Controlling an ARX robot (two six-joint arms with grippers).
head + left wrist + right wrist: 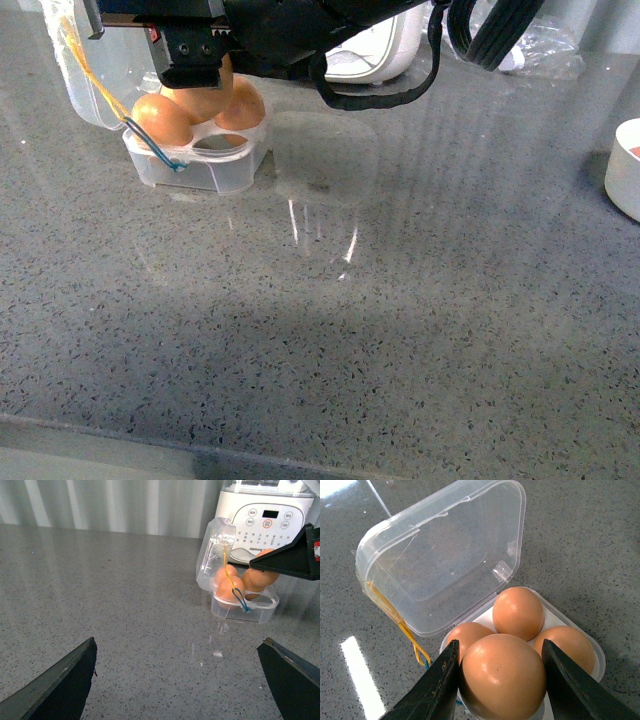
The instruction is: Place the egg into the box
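The box (215, 172) stands open on the counter at the far left, its clear lid (445, 555) tilted back. Three orange-brown eggs sit in its white tray (596, 652). My right gripper (500, 650) is shut on the egg (502, 677), one finger on each side, holding it just above the tray. In the front view the egg (203, 100) hangs under the right gripper (195, 62), over an unfilled cup (222, 142). My left gripper (180, 680) is open over bare counter, well short of the box (243, 611), with nothing between its fingers.
A cream-white appliance (265, 520) with buttons stands right behind the box. A cream round bowl (625, 165) sits at the right edge of the front view. A crumpled clear bag (545, 50) lies at the back right. A yellow and blue band (402, 627) hangs from the lid.
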